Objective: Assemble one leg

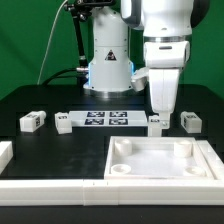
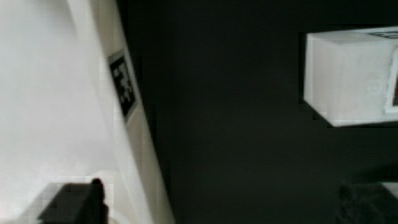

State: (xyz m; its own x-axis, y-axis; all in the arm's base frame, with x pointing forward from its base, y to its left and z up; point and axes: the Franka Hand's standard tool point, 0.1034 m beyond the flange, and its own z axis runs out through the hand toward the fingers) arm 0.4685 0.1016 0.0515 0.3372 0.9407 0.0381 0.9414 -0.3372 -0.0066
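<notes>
Several small white legs with marker tags lie on the black table in the exterior view: two at the left [image 1: 32,121] [image 1: 63,124], one near the middle [image 1: 155,123] and one at the right [image 1: 188,121]. My gripper [image 1: 163,110] hangs just above and to the right of the middle leg, pointing down. In the wrist view the gripper [image 2: 217,205] is open, its dark fingers [image 2: 71,205] stand wide apart, and black table and the edge of a white panel lie between them. One leg [image 2: 356,75] shows off to the side, clear of the jaws.
The marker board [image 1: 108,119] lies between the legs. The large white square panel [image 1: 160,160] with corner sockets lies in front. A white rail [image 1: 60,188] runs along the front edge. In the wrist view, a broad white surface with a tag [image 2: 121,85] lies under one finger.
</notes>
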